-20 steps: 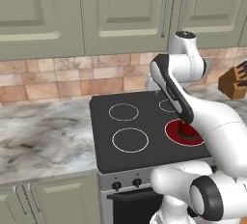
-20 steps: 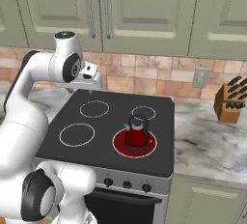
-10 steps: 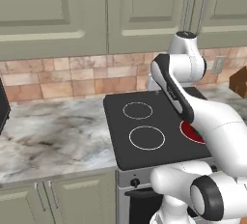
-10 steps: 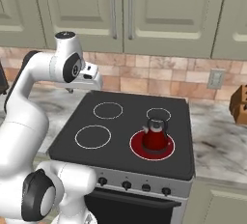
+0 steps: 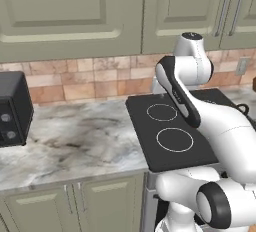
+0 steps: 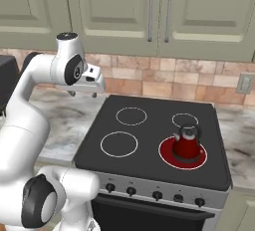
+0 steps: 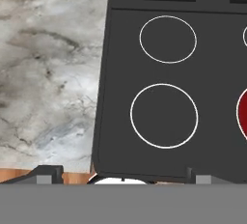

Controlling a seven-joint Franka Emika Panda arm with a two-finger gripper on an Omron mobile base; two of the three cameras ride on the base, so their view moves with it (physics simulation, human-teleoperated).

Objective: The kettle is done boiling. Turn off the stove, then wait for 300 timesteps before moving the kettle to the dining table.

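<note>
The small red kettle [image 6: 188, 143] stands upright on the front right burner [image 6: 182, 154], which glows red. That red ring also cuts into the hand view at its right edge [image 7: 242, 112]. The black glass stove [image 6: 149, 135] has a silver front with a row of black knobs [image 6: 157, 195]. My gripper [image 6: 82, 94] hovers high over the counter's edge beside the stove's left side, far from the kettle. In the hand view the gripper [image 7: 120, 175] is open and its fingertips [image 7: 48, 174] hold nothing. The dining table is out of view.
Marbled counter [image 5: 75, 136] stretches left of the stove [image 5: 170, 131], with a black microwave [image 5: 12, 108] at its far left. Green wall cabinets [image 6: 149, 11] hang above and a wall outlet [image 6: 244, 82] sits at the right.
The whole scene has slid rightward in both base views, so the base has driven left. The microwave has come into the left view. The arm's pose and the kettle on its burner are unchanged.
</note>
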